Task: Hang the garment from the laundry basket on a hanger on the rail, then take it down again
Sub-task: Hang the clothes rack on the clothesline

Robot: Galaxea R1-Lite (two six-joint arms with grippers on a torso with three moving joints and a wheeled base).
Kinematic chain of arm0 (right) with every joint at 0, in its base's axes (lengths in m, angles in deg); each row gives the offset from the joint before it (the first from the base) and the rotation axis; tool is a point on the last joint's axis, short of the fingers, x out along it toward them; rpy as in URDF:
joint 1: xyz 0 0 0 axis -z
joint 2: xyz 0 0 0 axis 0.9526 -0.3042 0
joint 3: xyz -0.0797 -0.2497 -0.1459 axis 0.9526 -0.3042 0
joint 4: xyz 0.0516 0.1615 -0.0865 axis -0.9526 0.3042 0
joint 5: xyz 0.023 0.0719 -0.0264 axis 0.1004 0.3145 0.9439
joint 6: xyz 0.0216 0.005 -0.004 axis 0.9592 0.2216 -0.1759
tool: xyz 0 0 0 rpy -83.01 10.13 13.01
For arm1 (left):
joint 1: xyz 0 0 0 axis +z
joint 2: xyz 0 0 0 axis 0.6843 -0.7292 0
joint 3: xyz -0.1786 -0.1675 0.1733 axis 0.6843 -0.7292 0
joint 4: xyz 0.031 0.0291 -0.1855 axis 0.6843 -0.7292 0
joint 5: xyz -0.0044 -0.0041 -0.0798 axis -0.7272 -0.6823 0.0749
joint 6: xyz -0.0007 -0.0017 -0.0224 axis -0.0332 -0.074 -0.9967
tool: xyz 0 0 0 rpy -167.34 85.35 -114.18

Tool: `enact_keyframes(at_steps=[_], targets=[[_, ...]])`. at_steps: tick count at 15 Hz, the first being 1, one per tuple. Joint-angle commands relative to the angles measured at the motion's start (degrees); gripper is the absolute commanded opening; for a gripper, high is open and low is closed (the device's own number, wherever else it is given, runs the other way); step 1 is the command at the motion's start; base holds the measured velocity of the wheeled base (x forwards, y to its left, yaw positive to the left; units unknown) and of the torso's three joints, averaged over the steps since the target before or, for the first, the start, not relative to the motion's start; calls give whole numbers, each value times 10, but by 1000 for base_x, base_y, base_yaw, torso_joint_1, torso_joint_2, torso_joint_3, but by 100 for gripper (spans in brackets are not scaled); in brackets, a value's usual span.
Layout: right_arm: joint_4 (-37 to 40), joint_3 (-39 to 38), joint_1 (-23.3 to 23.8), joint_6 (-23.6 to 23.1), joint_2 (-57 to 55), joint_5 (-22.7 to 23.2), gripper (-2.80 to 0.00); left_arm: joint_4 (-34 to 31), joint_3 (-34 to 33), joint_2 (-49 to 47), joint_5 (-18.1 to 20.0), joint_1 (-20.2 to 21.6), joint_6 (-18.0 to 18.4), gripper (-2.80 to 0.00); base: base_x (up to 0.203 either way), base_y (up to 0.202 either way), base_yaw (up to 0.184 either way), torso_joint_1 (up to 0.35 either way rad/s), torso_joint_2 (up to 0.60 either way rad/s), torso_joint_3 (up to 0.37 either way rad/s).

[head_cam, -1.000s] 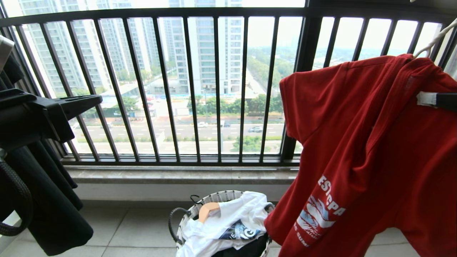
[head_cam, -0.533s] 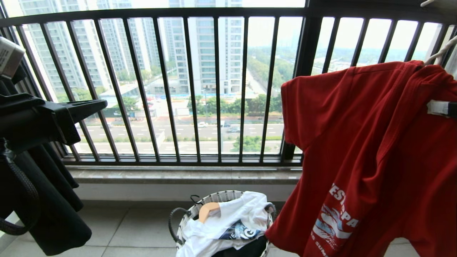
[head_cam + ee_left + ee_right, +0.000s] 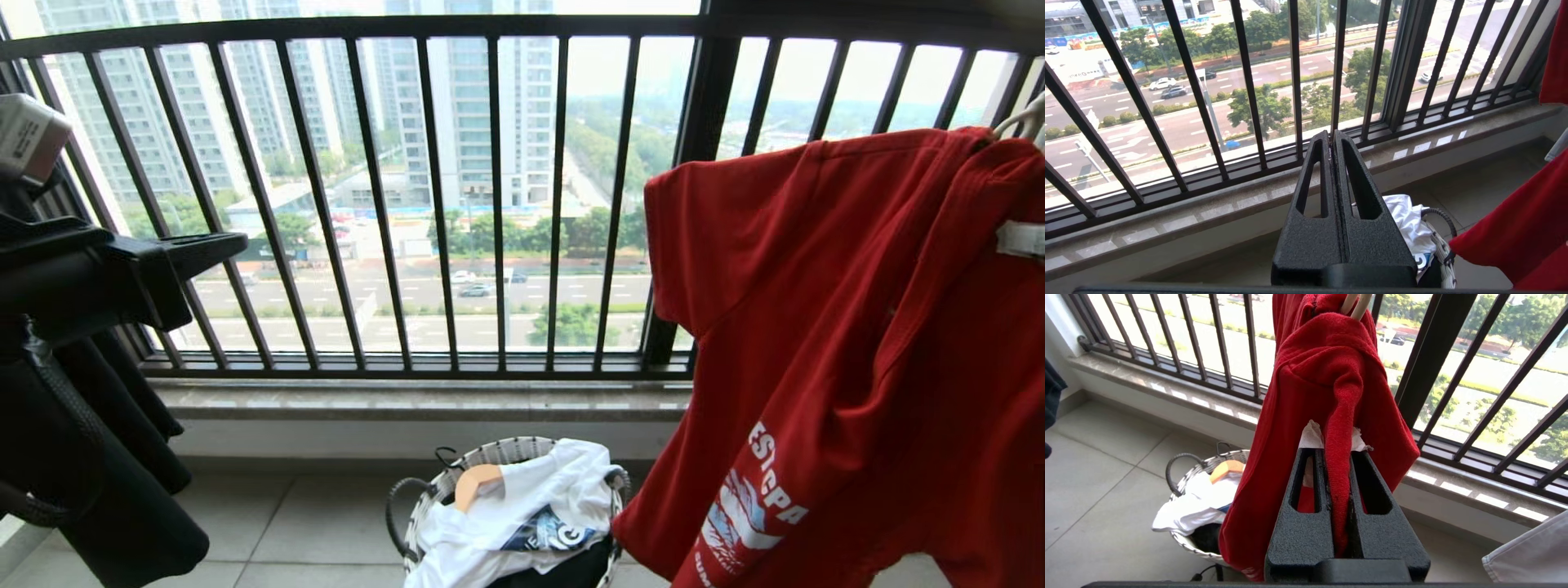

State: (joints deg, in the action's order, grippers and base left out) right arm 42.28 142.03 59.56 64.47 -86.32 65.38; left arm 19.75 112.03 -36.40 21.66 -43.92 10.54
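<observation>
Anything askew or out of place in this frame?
Yes. The red T-shirt hangs lopsided on the cream hanger, bunched into a thick fold where the right gripper is shut on it. In the laundry basket, a wooden hanger is tangled in a white garment spilling over the rim.

Black barred balcony railing [image 3: 498,196] across the full width, grey stone sill [image 3: 416,400] beneath, pale tiled floor [image 3: 310,523] below. Beyond the bars: tower blocks [image 3: 473,106], trees, multi-lane road [image 3: 424,294] with a few cars. White garment with dark-blue print [image 3: 531,514] heaped low at centre, light-wood hanger [image 3: 476,482] end poking out; black T-shirt [image 3: 122,457] hanging at far left.
</observation>
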Motion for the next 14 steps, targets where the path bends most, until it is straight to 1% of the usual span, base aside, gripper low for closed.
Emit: enact_keyframes(at_steps=[1,8,14], targets=[[-2,1,0,-1,11,-1,-280,4,1,4,2,0,0,-280,0,0,0,99,-498,-335],[-1,-5,0,-1,19,-1,-280,4,1,4,2,0,-1,-280,0,0,0,122,-469,-327],[-2,-21,0,0,28,0,-280,4,0,8,2,0,-1,-280,0,0,0,183,-479,-308]])
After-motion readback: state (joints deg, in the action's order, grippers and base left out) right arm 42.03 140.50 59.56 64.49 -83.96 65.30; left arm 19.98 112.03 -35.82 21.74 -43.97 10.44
